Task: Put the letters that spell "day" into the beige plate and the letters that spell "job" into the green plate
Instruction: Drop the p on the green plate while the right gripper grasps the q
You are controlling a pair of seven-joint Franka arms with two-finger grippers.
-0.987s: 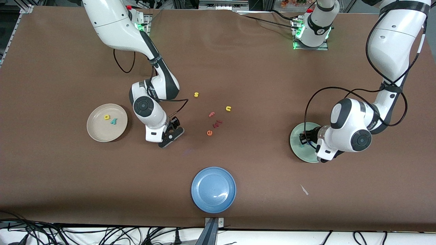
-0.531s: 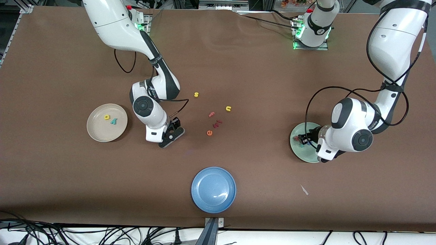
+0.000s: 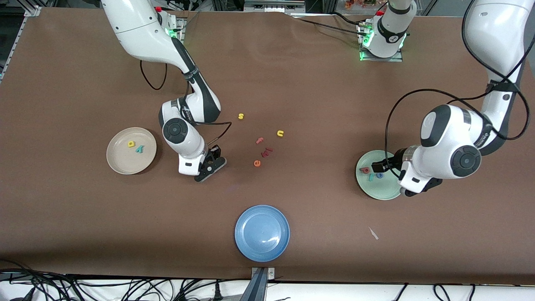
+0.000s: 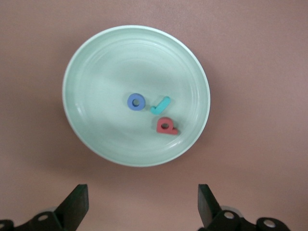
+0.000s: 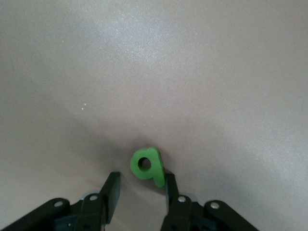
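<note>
Front view: your beige plate (image 3: 131, 150) carries yellow letter (image 3: 131, 144) and teal y (image 3: 140, 149). Left wrist view: left gripper (image 4: 142, 204) fingers wide, empty, over green plate (image 4: 96, 62) holding blue o (image 4: 136, 101), teal j (image 4: 160, 105), salmon letter (image 4: 166, 126). Right wrist view: right gripper (image 5: 139, 192) fingers part-open around green letter (image 5: 147, 166) on tabletop (image 5: 154, 72); grip unclear.

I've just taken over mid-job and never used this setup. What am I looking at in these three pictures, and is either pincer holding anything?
Two robot arms work at a brown table. One picture looks down from across it; the others come from each wrist. The left pincer hangs open and empty over the green plate, which holds a blue o, teal j and salmon-pink letter. The right pincer is low on the table beside the beige plate, part-open around a green letter, not clearly gripping. That plate holds a yellow letter and teal y.
</note>
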